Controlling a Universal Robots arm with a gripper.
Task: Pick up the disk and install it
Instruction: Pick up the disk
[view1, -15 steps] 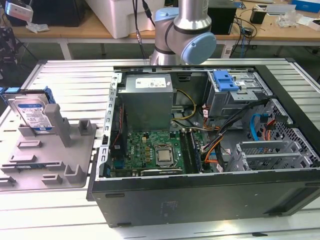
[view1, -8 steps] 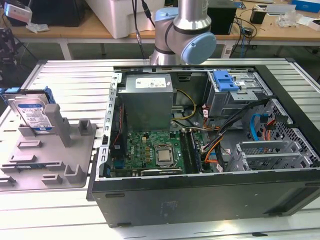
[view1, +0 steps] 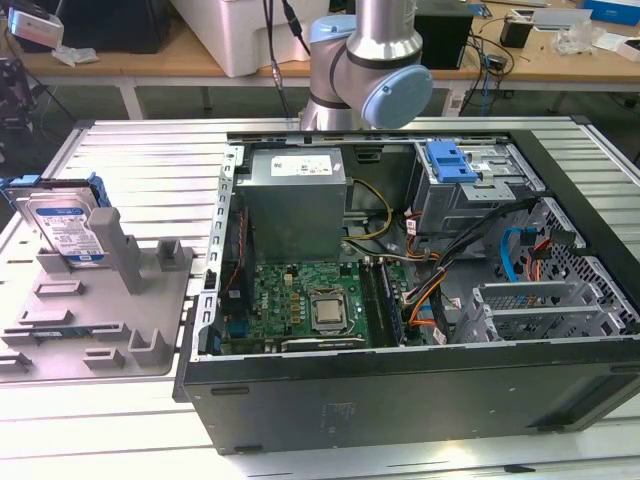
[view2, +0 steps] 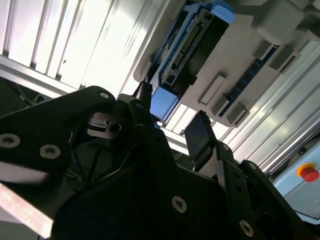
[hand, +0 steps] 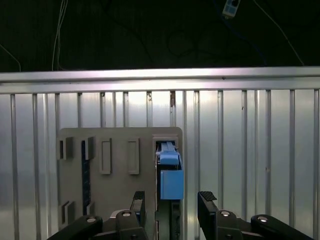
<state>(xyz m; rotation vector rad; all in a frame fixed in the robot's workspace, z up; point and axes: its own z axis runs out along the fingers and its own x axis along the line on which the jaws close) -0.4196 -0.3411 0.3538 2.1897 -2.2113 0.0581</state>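
**Over the holder (view1: 110, 305), the disk (view1: 65, 225) is not yet picked up**

At the exterior view's left, the disk stands on its edge in the gray holder, leaning a little against an upright post. It is well apart from the open computer case (view1: 400, 400). By this, the first step of the task is not done: the disk is not grasped, not lifted and not installed.

In the first wrist view the end effector (hand: 172, 196) hangs over the upper edge of the disk. Its two black fingers (hand: 207, 200) are spread apart with nothing between them, one on each side of the blue carrier. They seem not to touch it.

The disk is a flat silver metal rectangle with a white-and-blue label, clipped in a blue plastic frame. The holder is matte gray and looks like plastic, with rectangular slots and small blocks on its plate. The table (view1: 150, 160) is made of ribbed aluminium profiles that shine brightly. The case is black sheet metal, with perforated panels toward the exterior view's right. It holds a green motherboard (view1: 300, 300) and a gray drive bay that already carries a blue caddy (view1: 447, 160).
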